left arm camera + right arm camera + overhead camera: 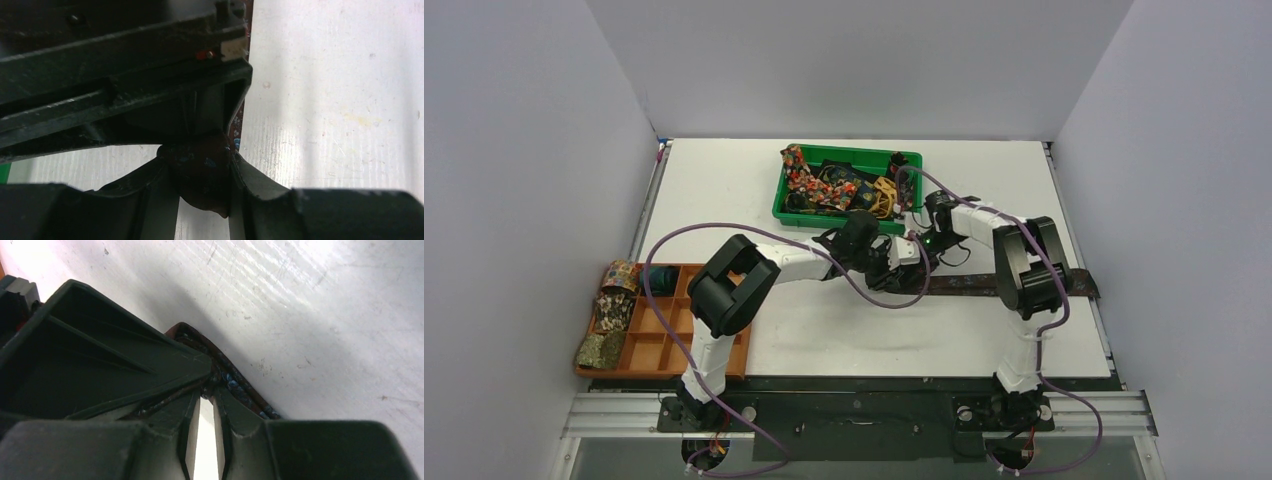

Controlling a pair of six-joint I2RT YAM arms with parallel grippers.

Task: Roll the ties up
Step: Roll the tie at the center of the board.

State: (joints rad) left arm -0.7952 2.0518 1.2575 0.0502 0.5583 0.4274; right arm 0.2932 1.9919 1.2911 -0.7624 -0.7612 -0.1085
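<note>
Ties (834, 185) in several patterns fill a green bin (864, 153) at the far edge of a scuffed white table (824, 330), which grey walls (524, 150) close in on 3 sides. Several rolled ties (612, 310) sit in the left compartments of an orange tray (664, 345) at the near left corner. 1 dark tie (969, 287) stretches flat from mid-table to the right edge, partly covered by the right arm's elbow. From above, the 2 grippers meet at its left end, too crowded together to tell apart. The left gripper (199, 157) pinches a small dark brown coil of that tie between its fingers. The right gripper (206, 396) is nearly pressed together, with a sliver of table showing between the fingers. Tie fabric lies at its tips, but I cannot tell whether it is held.
</note>
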